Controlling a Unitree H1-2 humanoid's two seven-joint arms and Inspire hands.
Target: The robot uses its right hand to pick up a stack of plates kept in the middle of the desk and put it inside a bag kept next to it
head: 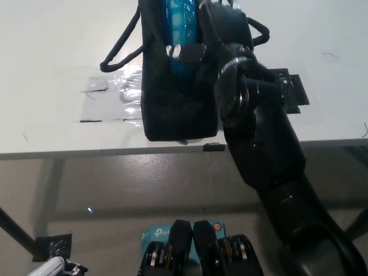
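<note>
A black bag (172, 109) stands on the white desk (52, 46), its mouth facing up. The blue stack of plates (179, 23) sits inside the bag, with only its upper face showing. My black right hand (215, 40) reaches over the bag from the right. Its fingers are spread open at the stack, with one fingertip (183, 52) pressed on the blue surface. The lower part of the stack is hidden by the bag wall. Only a sliver of my white left hand (54, 265) shows at the bottom left corner, low beside the desk.
The bag's handle loops (121, 49) spread out on both sides. A black patch (290, 86) lies on the desk to the right of my forearm. Shiny clear tape (109, 95) marks the desk left of the bag. The desk's front edge (86, 152) runs below the bag.
</note>
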